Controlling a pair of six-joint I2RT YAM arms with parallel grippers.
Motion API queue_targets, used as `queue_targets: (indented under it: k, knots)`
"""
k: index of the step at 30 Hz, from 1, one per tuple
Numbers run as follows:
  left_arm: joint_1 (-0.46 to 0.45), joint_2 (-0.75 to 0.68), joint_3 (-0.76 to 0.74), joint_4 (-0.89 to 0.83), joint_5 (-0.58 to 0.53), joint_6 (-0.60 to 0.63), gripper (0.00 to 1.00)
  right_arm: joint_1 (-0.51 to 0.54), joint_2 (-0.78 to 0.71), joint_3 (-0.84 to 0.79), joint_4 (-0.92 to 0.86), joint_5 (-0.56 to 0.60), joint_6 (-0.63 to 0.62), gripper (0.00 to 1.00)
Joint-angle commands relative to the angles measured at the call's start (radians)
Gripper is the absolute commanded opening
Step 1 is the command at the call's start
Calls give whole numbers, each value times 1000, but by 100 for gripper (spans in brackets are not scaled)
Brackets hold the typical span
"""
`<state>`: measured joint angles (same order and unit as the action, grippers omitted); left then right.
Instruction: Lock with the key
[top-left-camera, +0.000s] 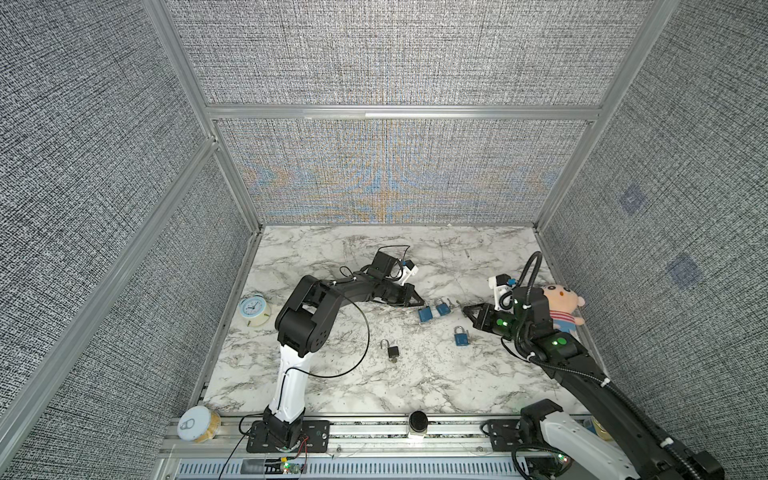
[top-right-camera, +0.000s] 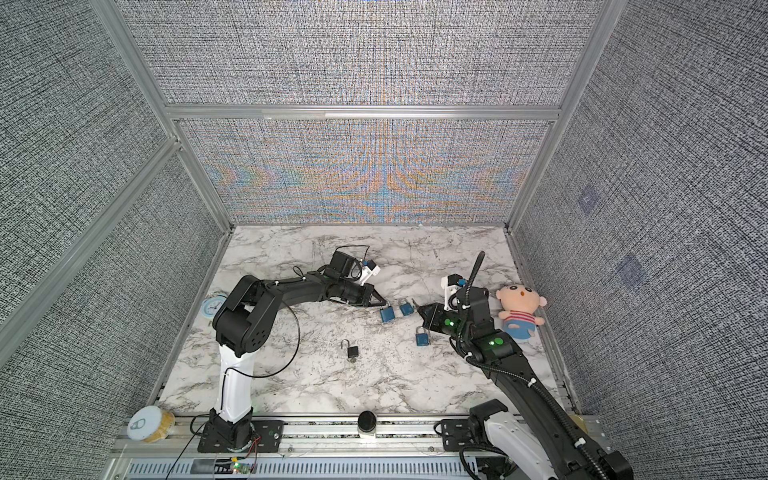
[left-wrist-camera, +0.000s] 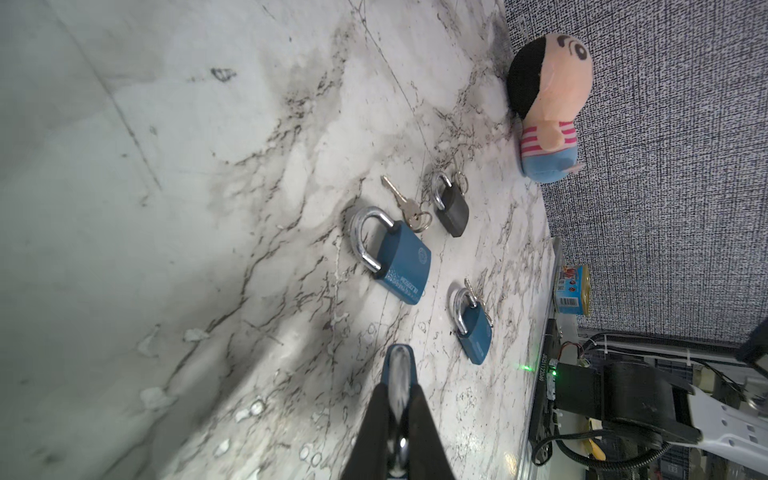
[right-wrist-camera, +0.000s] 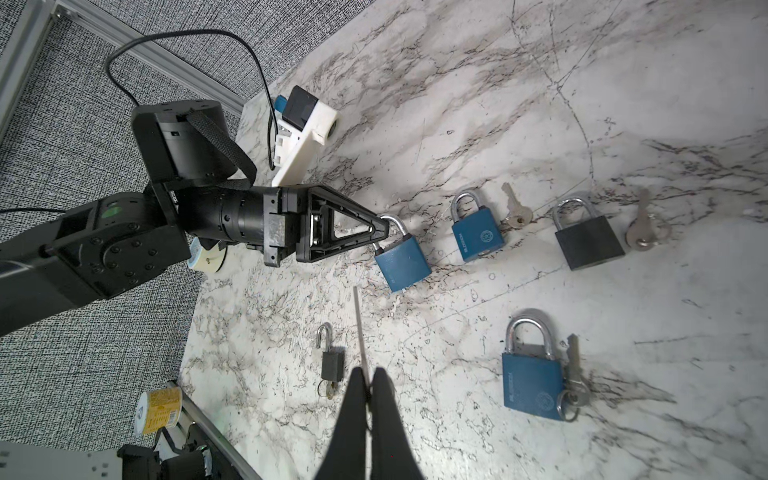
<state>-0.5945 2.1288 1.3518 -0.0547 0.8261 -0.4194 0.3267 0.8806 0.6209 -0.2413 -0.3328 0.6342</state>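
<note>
Left end effector (right-wrist-camera: 384, 227) clamped on blue padlock (right-wrist-camera: 402, 262) shackle; right end effector (right-wrist-camera: 368, 384) pinching key (right-wrist-camera: 360, 328); can (top-left-camera: 198, 424) sealed.

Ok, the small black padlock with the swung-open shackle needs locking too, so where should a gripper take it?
Take the small black padlock by its body, from above, jaws closing on the two narrow side edges. It lies flat on the table; the open shackle would likely swivel, and a key sits at its bottom end.
</note>
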Motion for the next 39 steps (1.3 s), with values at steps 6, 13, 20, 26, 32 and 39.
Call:
queue_targets:
  k: [6, 13, 20, 26, 32, 39]
  knots:
    - [10, 10, -4, -3, -2, 7, 0, 0, 26, -3, 40, -28, 9, 0]
    - [36, 4, -36, 4, -18, 3, 0, -1, 58, -4, 66, -42, 18, 0]
    - [53, 10, -43, 1, -46, -2, 23, -1, 99, -5, 104, -58, 34, 0]
    - [71, 1, -49, 12, -65, -12, 27, 3, 130, 1, 109, -31, 33, 0]
    - [93, -39, -76, 24, -101, -19, 28, 24, 177, 24, 109, 19, 16, 0]
    - [98, -196, -178, 63, -182, -38, 28, 74, 307, 76, 140, 96, -12, 0]
